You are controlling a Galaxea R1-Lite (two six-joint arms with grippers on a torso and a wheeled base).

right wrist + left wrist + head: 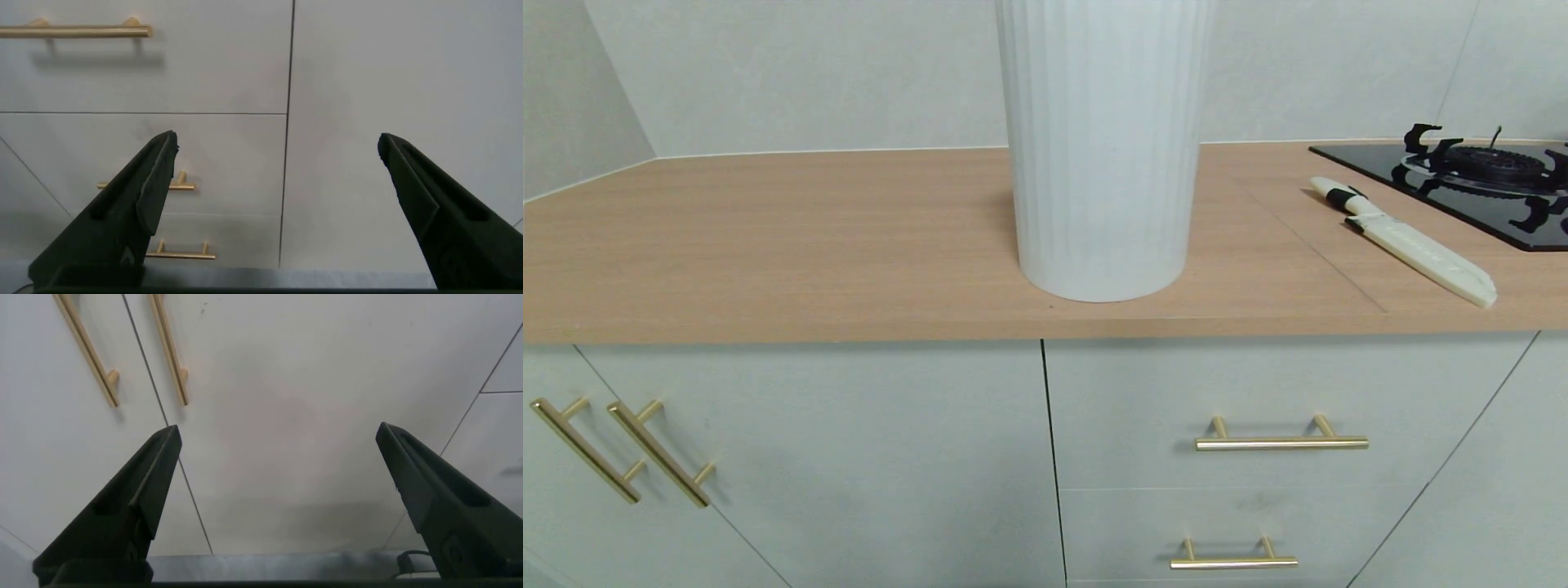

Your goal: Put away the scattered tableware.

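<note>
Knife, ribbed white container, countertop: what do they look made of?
Knife: off-white blade and handle with a black band, matte, no metal glint; probably ceramic or plastic.
Ribbed white container: even matte white with vertical flutes; plastic or unglazed ceramic, cannot tell which.
Countertop: light brown with straight grain lines, low sheen; wood or wood-look laminate.

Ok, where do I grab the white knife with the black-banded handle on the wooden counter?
The white knife lies flat and diagonal, blade toward the front edge of the wooden counter. Take its black-banded handle, the far end, probably from above with the right gripper, jaws across it.
</note>
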